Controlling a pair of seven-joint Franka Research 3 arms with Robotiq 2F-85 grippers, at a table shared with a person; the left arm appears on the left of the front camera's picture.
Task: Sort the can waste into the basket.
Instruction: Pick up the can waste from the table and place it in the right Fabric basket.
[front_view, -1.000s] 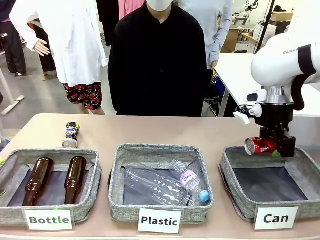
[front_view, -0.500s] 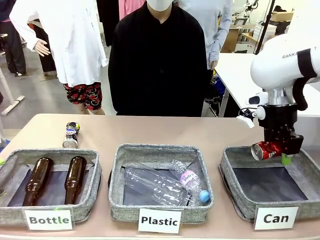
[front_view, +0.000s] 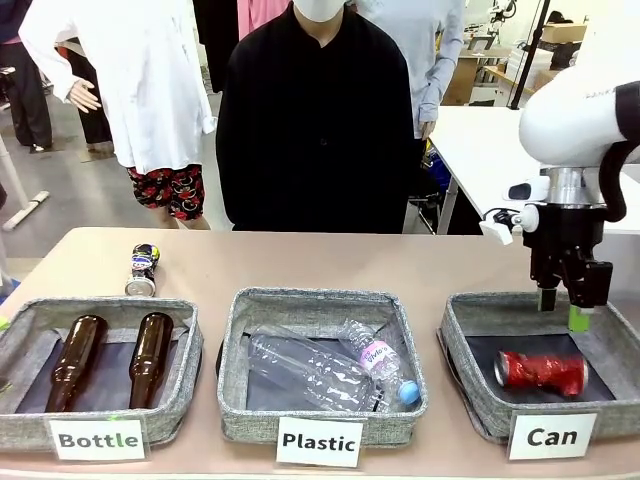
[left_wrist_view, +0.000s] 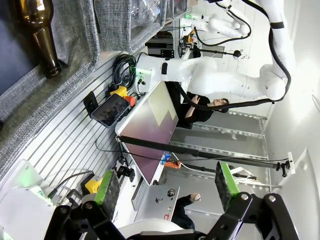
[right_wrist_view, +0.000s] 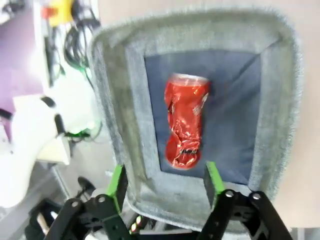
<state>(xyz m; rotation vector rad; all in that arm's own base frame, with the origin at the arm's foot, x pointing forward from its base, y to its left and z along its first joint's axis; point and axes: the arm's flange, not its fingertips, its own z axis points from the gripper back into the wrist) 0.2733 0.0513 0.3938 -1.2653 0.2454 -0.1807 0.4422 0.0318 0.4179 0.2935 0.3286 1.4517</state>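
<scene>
Hanging where, the right end effector (front_view: 562, 308)?

Above the right end of the basket (front_view: 462, 335), the grey woven bin with the white "Can" label (front_view: 551, 436) on its front.

Is it carrying anything?

No. Its two green-padded fingers stand well apart and the gap between them is bare. The right wrist view says the same: the end effector (right_wrist_view: 165, 182) looks straight down into the basket (right_wrist_view: 116, 105) with nothing in its grip.

And the red can (front_view: 540, 371)?

Below the end effector and a little to its left, lying on its side on the dark lining, apart from the fingers. Seen from the right wrist, the red can (right_wrist_view: 186, 120) lies just ahead of the fingertips, its long axis running away from them, dented along its length.

The other one?

The dark can (front_view: 143, 268) lies on the bench (front_view: 330, 262), far off to the right end effector's left, past the bin marked "Plastic" (front_view: 320, 300) and beyond the far wall of the bin marked "Bottle" (front_view: 100, 305).

The left end effector (left_wrist_view: 166, 185)?

Spread wide with nothing between its pads. Up and to the left of it, that wrist view catches a brown glass bottle (left_wrist_view: 39, 31) against grey woven fabric.

Anyone at the bench?

A person in black (front_view: 315, 120) stands at the far side, across from the right end effector and to its left.
</scene>
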